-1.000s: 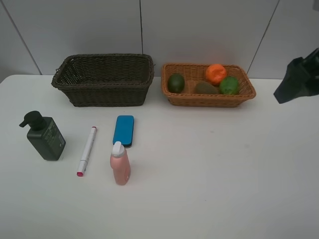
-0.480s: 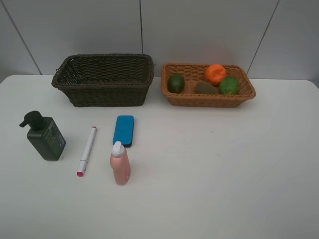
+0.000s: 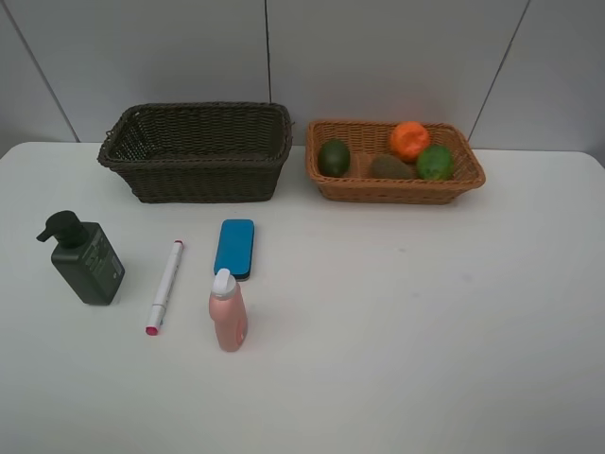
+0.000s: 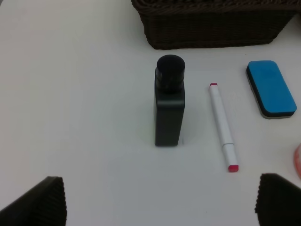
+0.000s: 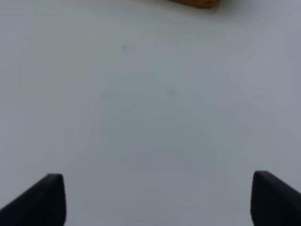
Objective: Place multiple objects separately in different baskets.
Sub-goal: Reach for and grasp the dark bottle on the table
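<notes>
At lower left sit pump bottle (image 3: 86, 261), white marker (image 3: 165, 284), blue eraser (image 3: 234, 248) and pink bottle (image 3: 228, 318); left gripper (image 4: 162, 202) and right gripper (image 5: 157, 200) gape wide, empty

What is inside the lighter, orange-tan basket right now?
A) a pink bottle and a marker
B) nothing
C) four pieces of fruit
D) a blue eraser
C: the orange-tan basket holds an orange, a brown kiwi, a dark green fruit and a brighter green fruit.

Tan basket (image 5: 197, 3), probably, cropped; pink bottle (image 4: 298, 161) barely visible.
</notes>
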`<control>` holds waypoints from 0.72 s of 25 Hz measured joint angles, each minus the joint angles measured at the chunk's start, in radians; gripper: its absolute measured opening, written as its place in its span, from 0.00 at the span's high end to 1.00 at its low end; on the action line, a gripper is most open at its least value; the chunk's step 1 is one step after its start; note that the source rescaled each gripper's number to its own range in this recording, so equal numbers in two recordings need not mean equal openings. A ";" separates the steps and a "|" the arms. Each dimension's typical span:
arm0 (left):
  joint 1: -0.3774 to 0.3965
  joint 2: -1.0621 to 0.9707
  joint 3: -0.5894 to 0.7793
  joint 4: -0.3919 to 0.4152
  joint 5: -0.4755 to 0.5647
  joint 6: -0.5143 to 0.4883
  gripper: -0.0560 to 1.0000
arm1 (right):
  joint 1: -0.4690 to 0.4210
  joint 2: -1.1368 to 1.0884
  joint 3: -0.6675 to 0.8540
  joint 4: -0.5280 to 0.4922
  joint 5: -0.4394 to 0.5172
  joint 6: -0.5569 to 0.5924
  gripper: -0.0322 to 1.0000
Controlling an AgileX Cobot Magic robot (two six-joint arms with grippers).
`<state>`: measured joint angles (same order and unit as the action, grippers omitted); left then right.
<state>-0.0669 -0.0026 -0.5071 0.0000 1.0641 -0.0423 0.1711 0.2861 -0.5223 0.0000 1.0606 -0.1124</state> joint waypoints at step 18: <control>0.000 0.000 0.000 0.000 0.000 0.000 0.00 | -0.258 -0.280 0.003 0.000 0.000 0.000 0.00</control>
<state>-0.0669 -0.0026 -0.5071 0.0000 1.0641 -0.0423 -0.0865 0.0065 -0.5189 0.0000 1.0606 -0.1124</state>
